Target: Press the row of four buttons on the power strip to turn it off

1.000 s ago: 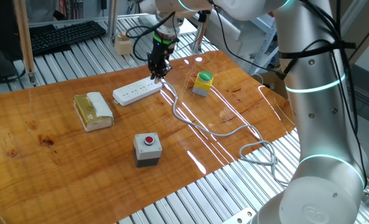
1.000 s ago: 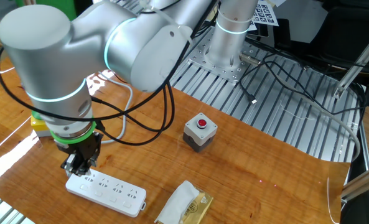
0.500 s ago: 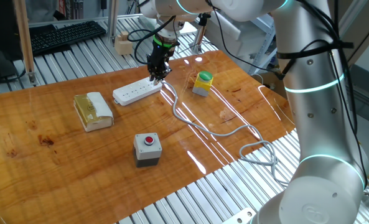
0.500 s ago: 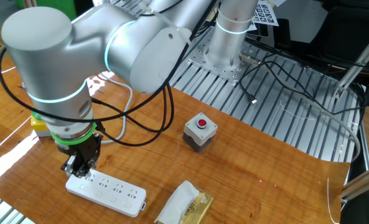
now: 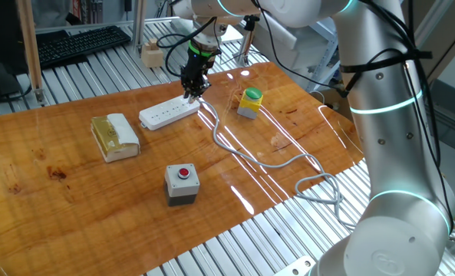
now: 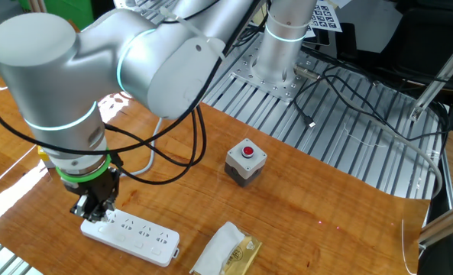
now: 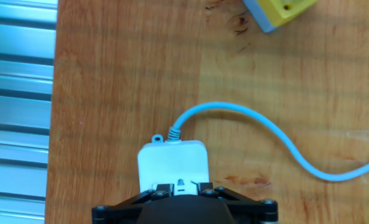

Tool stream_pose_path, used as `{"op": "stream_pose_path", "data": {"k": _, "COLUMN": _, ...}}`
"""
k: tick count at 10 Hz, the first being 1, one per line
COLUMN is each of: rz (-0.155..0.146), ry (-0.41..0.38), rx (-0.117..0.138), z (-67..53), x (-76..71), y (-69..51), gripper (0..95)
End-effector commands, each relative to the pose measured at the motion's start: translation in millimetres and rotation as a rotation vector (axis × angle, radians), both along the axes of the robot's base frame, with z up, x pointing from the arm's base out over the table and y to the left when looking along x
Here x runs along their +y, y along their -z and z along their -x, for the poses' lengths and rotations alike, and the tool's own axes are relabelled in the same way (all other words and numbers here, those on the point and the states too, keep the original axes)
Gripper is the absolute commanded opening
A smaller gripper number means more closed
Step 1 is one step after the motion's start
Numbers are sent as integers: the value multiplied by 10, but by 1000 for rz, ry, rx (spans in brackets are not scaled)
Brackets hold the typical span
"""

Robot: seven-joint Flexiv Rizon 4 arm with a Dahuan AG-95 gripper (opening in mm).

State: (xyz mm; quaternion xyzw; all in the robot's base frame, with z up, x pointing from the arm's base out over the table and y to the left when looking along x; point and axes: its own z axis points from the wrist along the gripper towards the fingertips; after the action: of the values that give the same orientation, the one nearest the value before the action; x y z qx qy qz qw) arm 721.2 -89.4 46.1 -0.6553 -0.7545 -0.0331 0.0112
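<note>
White plastic fills the bottom of the hand view: the cable end of the power strip [image 7: 173,163] sits right under the gripper [image 7: 184,185], with the white cable [image 7: 246,118] leaving at 12 o'clock and curving off toward 3 o'clock. The fingertips are hidden by the gripper body here, and in both fixed views they are too small to resolve, so I cannot tell how far apart they stand; nothing appears to be held. The gripper hangs vertical over the strip's cable end, presumably so a fingertip can push straight down on a switch.

In the other fixed view the four buttons [image 6: 131,237] run in one line along the strip, stretching away from the gripper toward 4 o'clock. Judgement: work starts at the cable end, so one straight sweep should cover all four.

Further out on the wooden table [image 5: 74,184]: a tan block [image 5: 114,136] at 9 o'clock of the strip, a red button box [image 5: 182,184] at 6 o'clock, a green button box [image 5: 249,103] at 3 o'clock. All stand well apart, clear of the sweep.
</note>
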Motion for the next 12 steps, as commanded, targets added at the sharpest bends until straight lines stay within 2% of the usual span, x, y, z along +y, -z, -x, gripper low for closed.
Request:
{"op": "stream_pose_path", "data": {"k": 1, "rz": -1, "ry": 3, "rx": -6, "z": -7, "x": 7, "y": 25, "gripper": 190}}
{"op": "stream_pose_path", "data": {"k": 6, "rz": -2, "ry": 21, "rx": -15, "z": -56, "x": 89, "y": 61, "gripper": 190}}
{"op": "stream_pose_path", "data": {"k": 10, "rz": -3, "ry": 13, "rx": -6, "z": -91, "x": 103, "y": 58, "gripper": 190}}
{"op": "stream_pose_path", "data": {"k": 11, "rz": -2, "ry": 18, "rx": -2, "z": -92, "x": 102, "y": 60, "gripper": 380}}
{"op": "stream_pose_path", "data": {"k": 12, "rz": -1, "ry": 18, "rx": -1, "z": -92, "x": 102, "y": 60, "gripper": 380}}
